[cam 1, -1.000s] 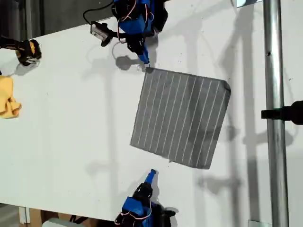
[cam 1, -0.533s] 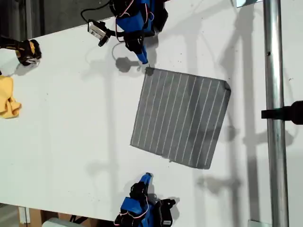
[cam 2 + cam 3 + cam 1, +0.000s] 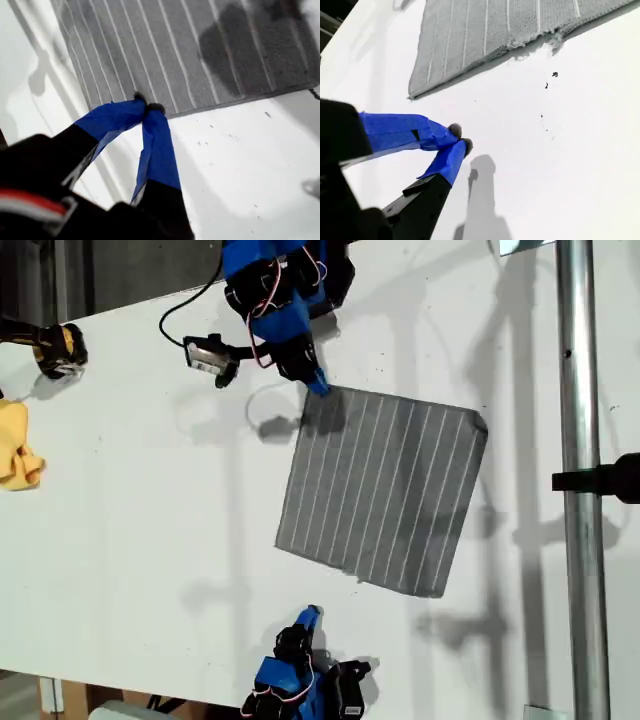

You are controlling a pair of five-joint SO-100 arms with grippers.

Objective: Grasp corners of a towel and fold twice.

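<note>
Reaching: my first gripper [image 3: 148,106] sits at the towel [image 3: 382,490] edge near the corner [image 3: 312,392] at the exterior view's top — placed to pinch it for the first fold
First jaws: tips together, nothing clearly between them
Second gripper [image 3: 458,138]: tips closed, empty — parked on bare table [image 3: 130,520], short of the near corner [image 3: 412,94]
Towel: flat, mid-table, unfolded
Material: grey terry, thin white stripes, squarish; one hem frayed
Grippers: blue-taped fingers
</note>
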